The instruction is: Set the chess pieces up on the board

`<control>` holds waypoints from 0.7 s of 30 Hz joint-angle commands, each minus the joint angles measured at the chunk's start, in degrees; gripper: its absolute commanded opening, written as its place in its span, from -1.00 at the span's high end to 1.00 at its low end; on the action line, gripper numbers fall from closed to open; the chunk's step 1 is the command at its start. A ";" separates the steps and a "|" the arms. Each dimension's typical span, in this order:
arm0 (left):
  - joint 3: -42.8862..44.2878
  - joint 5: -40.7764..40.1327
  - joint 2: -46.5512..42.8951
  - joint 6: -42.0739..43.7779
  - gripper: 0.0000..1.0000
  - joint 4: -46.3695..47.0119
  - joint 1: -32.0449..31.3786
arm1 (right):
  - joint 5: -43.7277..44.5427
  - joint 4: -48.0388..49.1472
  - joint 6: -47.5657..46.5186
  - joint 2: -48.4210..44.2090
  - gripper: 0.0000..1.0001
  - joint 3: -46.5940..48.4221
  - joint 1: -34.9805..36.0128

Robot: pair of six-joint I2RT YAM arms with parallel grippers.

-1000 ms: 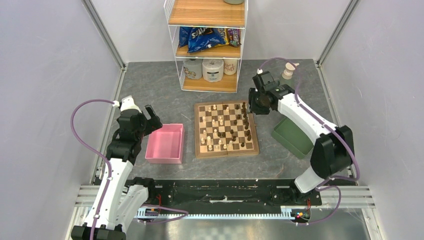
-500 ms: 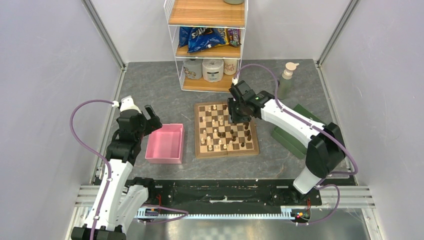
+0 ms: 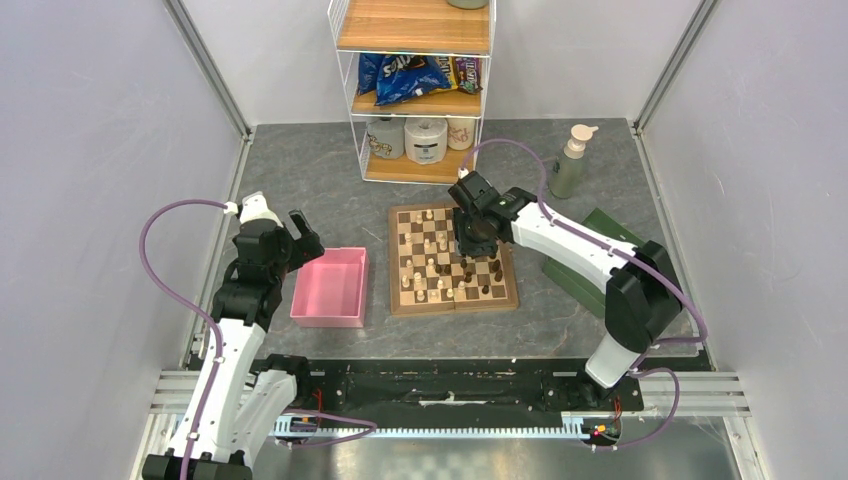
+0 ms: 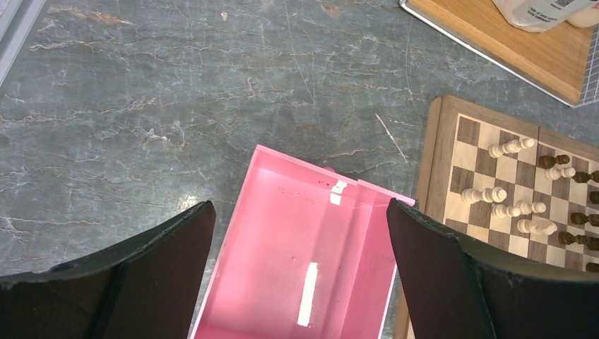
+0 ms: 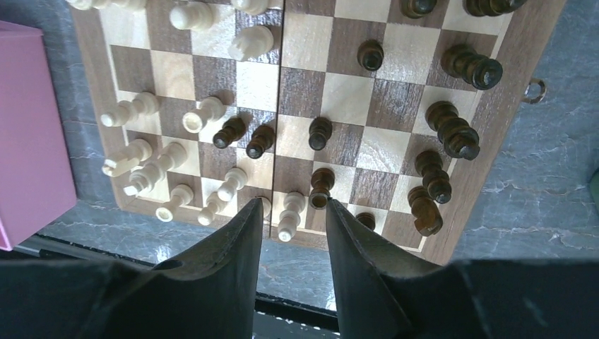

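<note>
The board [image 3: 452, 309] lies at the table's middle with cream and dark chess pieces [image 3: 432, 262] scattered over it, cream mostly on its left, dark mostly on its right. My right gripper [image 3: 470, 238] hovers over the board's middle-right, its fingers a little apart and holding nothing. In the right wrist view the board [image 5: 258, 85] fills the frame; a cream piece [image 5: 289, 215] stands on it below the gap of the right gripper [image 5: 294, 206]. My left gripper [image 4: 297, 233] is wide open and empty above the pink tray [image 4: 282, 240], left of the board [image 4: 427, 162].
A pink tray [image 3: 330, 290] sits left of the board and looks empty. A green tray [image 3: 590, 285] sits to its right. A white wire shelf [image 3: 418, 165] with jars and snack bags stands behind the board. A soap bottle [image 3: 568, 165] stands at the back right.
My right arm has swung left from the board's far right edge to above the board's middle-right. The left arm has not moved.
</note>
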 commanded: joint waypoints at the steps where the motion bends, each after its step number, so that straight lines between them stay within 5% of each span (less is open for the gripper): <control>1: 0.83 0.26 -0.26 -1.54 -0.97 1.45 -0.05 | 1.82 -2.02 1.71 1.67 0.10 -0.47 0.07; 21: 0.91 0.02 -0.26 -1.57 -0.97 1.44 -0.03 | -0.16 -3.01 2.32 6.12 0.17 -1.85 0.12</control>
